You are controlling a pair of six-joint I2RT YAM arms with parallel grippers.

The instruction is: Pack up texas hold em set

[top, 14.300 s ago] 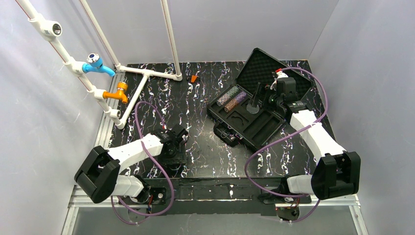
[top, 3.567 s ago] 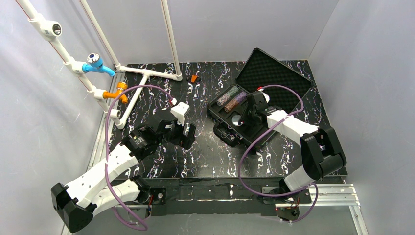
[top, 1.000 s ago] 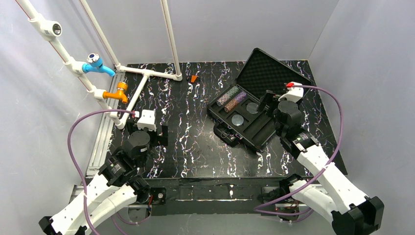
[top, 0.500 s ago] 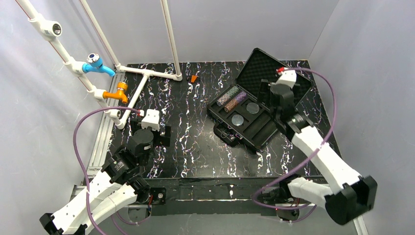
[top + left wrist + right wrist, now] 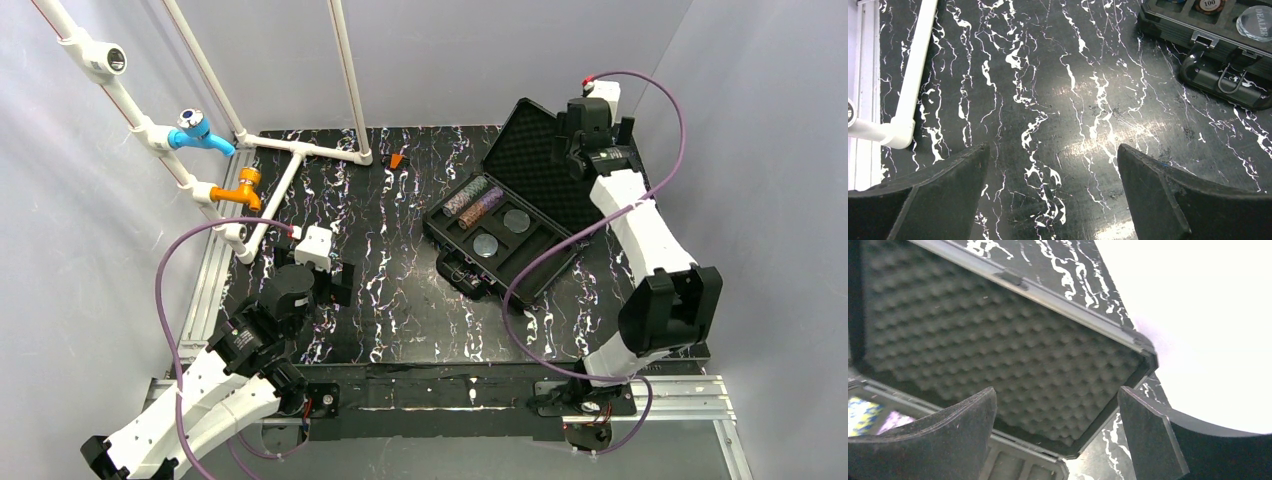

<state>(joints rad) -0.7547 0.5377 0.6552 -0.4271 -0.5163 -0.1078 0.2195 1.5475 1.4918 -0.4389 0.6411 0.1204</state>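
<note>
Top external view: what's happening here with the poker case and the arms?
The black case lies open on the table, with chip stacks and two round discs in its tray. The right tool, open and empty, hovers by the raised lid's far edge, probably to swing it shut. The left tool, open and empty too, hangs over the table left of the case.

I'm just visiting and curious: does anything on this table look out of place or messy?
One thing: a small orange piece lies alone by the white pipe frame, far from the open case. The case sits skewed to the table edges, lid up. Nothing looks spilled or broken.
</note>
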